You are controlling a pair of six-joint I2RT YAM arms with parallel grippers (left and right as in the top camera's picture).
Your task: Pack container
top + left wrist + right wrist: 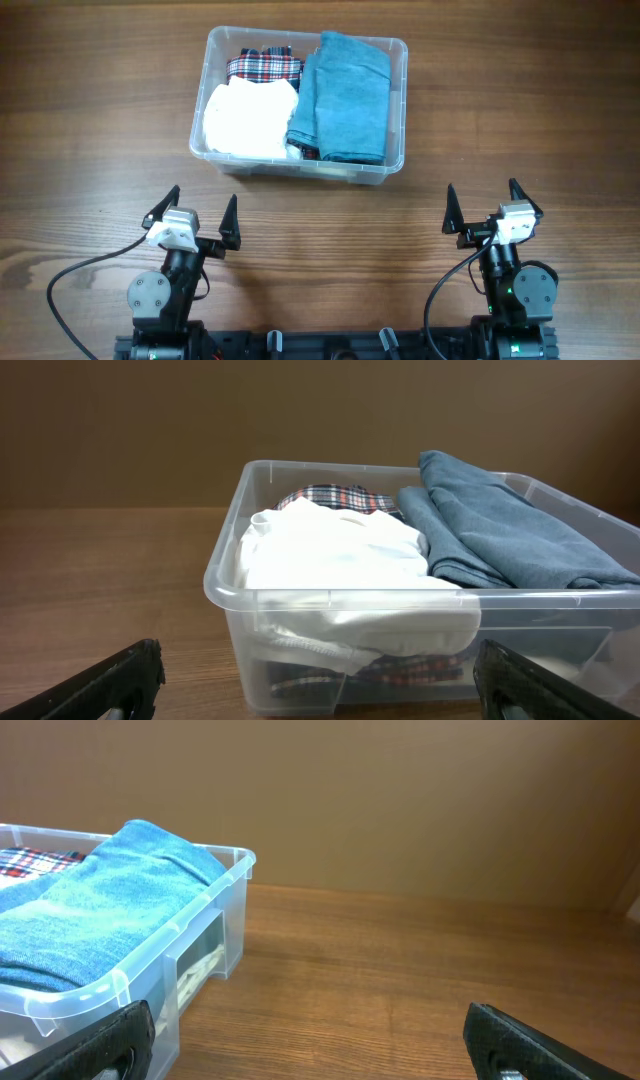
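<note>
The container sits mid-table holding a white cloth, a plaid cloth and a folded blue towel, while the left pincer and right pincer rest apart and empty, so packing looks done.

Container on tabletop; towel inside at right, front cloth inside at left, rear cloth behind front cloth.
</note>
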